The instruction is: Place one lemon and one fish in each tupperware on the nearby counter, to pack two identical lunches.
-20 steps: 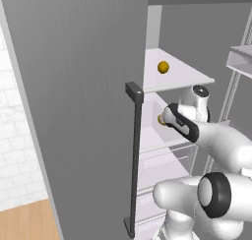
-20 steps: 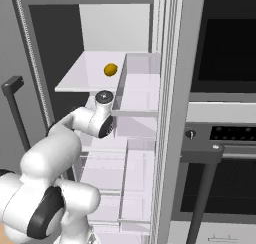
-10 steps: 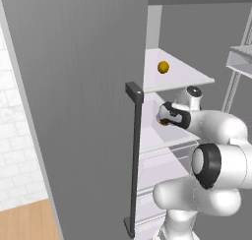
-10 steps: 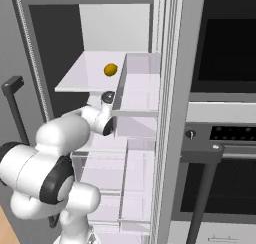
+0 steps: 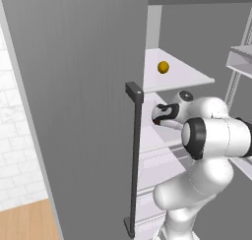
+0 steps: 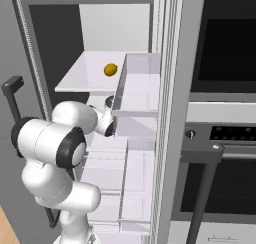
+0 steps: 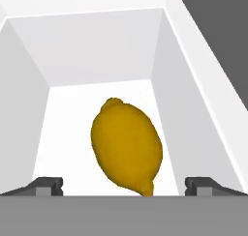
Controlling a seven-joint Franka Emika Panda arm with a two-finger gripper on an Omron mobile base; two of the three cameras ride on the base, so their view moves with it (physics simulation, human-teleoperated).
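Observation:
A yellow lemon (image 7: 127, 145) lies on a white fridge shelf, right in front of my gripper (image 7: 123, 185). The gripper is open, its two dark fingertips (image 7: 48, 184) standing wide on either side of the lemon's near end, without touching it. From the left base view the gripper (image 5: 156, 115) reaches into the fridge's second shelf. A second lemon (image 5: 163, 67) (image 6: 110, 69) rests on the shelf above. The counter is out of view.
The grey fridge door (image 5: 83, 111) with its dark bar handle (image 5: 134, 155) stands open at the left. Clear door bins (image 6: 137, 88) hang close to the right of the arm. A black oven (image 6: 225, 138) with a bar handle (image 6: 210, 153) is further right.
The gripper has pushed deeper into the second shelf, and the elbow has swung up and forward in front of the cameras.

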